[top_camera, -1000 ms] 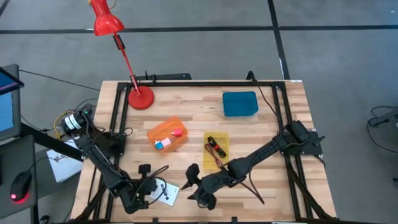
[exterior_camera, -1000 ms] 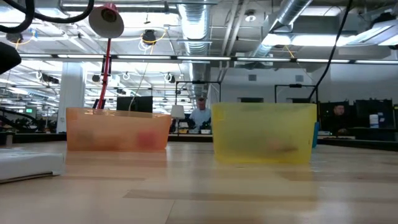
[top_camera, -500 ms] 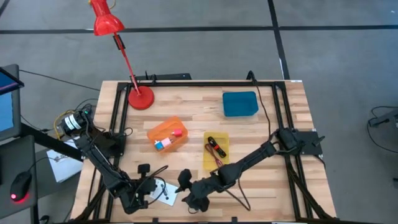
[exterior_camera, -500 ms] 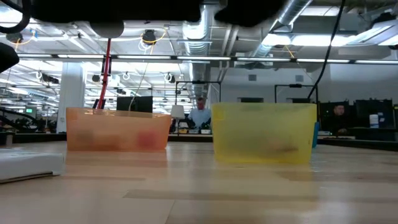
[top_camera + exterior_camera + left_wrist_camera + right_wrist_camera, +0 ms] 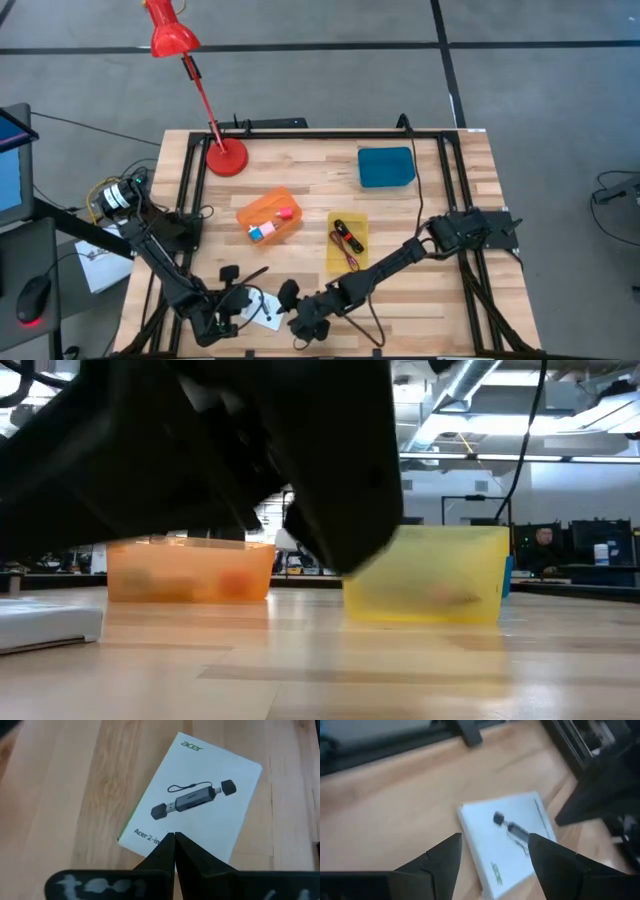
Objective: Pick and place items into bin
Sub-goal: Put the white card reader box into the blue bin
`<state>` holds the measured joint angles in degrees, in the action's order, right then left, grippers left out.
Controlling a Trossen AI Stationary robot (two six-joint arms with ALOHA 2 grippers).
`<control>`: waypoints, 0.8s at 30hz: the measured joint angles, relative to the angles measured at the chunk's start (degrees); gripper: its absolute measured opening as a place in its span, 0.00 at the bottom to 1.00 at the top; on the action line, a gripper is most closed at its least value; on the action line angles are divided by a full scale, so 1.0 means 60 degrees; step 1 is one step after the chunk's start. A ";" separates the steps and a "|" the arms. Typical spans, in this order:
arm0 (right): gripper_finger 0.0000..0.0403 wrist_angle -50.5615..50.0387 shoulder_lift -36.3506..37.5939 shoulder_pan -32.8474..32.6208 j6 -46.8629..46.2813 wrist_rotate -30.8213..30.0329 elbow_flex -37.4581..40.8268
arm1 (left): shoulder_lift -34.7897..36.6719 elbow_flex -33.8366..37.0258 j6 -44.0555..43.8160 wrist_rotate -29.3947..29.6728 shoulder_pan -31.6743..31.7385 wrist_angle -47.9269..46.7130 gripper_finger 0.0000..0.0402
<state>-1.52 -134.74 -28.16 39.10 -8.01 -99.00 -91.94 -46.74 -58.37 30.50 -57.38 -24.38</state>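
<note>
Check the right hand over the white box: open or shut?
Open. In the right wrist view, the right hand shows its fingers spread wide, with the white box between them.

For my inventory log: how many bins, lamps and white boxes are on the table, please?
Bins: 3 (orange bin, yellow bin, blue bin)
Lamp: 1
White box: 1
Total: 5

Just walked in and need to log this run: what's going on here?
The robot is sorting small items into bins. The right hand, fingers open, hangs over the white Acer card at the table's near edge, apparently lining up to grab it. The left hand, fingers shut, hovers right beside the same card, holding nothing. The orange bin holds pink and blue-and-white cubes; the yellow bin holds a black item and a reddish-brown one. The blue bin looks empty.
</note>
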 joint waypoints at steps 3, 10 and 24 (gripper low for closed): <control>0.56 -0.0210 0.0070 0.0118 -0.0479 0.0403 -0.0222 | 0.0000 0.0004 -0.0268 0.0009 -0.0121 -0.0022 0.00; 0.56 -0.0493 0.0038 0.0351 -0.0795 0.0800 -0.0200 | -0.0004 0.0112 -0.0782 0.0136 -0.0310 0.0030 0.00; 0.55 -0.1082 0.0940 0.0142 -0.0940 -0.0407 -0.0194 | -0.0011 0.1279 -0.0436 0.0238 0.0013 0.2455 0.00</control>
<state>-8.01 -129.10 -27.30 33.46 -10.46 -100.16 -92.01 -39.07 -60.98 31.93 -57.30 -9.66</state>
